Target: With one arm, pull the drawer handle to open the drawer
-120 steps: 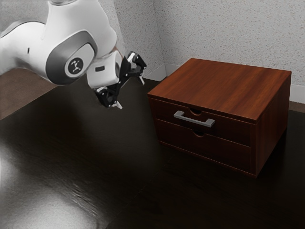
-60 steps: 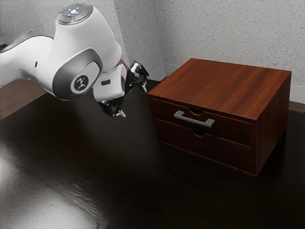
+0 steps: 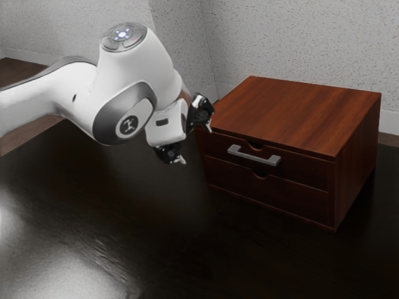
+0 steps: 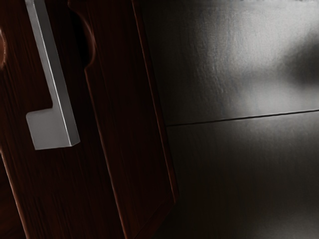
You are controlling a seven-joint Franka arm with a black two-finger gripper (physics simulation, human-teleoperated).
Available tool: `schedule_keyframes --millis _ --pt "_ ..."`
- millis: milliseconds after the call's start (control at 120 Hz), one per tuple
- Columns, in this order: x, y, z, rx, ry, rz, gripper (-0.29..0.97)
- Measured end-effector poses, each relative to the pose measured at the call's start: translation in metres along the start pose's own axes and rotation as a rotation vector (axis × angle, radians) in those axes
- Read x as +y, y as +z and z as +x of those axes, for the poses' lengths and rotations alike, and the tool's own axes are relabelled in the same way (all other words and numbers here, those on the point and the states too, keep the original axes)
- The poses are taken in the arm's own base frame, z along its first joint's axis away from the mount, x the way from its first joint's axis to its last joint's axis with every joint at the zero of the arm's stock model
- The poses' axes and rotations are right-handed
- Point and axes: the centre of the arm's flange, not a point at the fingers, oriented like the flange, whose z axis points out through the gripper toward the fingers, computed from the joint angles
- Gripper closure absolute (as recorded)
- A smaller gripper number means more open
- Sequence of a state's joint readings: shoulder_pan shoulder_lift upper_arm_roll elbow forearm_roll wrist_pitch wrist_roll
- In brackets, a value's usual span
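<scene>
The pincer (image 3: 189, 135) is noted spread apart, empty, near frame centre; the rigid, smooth metal handle (image 3: 254, 155), on the upper drawer (image 3: 299, 167) just right of centre, is judged best gripped mid-bar, light sliding resistance expected.

Top drawer (image 3: 268, 161) of reddish wooden cabinet shut; grey bar handle (image 3: 254, 155) on its front.

A bare simulated room: speckled walls (image 3: 299, 37), white skirting (image 3: 390, 121), dark glossy table (image 3: 93, 237), wooden cabinet (image 3: 293, 109)
</scene>
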State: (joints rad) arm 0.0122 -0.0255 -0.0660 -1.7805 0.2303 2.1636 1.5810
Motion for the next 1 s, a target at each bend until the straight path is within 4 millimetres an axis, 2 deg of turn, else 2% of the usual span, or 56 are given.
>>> schedule_keyframes --millis 167,267,400,583,692,808,1000 --pt "-0.004 -0.002 0.009 0.005 0.004 0.023 0.17" --pt "-0.007 0.005 0.016 0.012 0.009 0.028 0.23" --pt "-0.012 0.026 0.027 0.025 0.017 0.018 0.27" --pt "-0.020 0.028 0.034 0.035 0.017 0.039 0.29" --pt "-0.029 0.030 0.055 0.051 0.040 0.050 0.30" --pt "-0.030 0.033 0.079 0.067 0.071 0.050 0.32" --pt "-0.030 0.045 0.061 0.052 0.041 0.035 0.32"
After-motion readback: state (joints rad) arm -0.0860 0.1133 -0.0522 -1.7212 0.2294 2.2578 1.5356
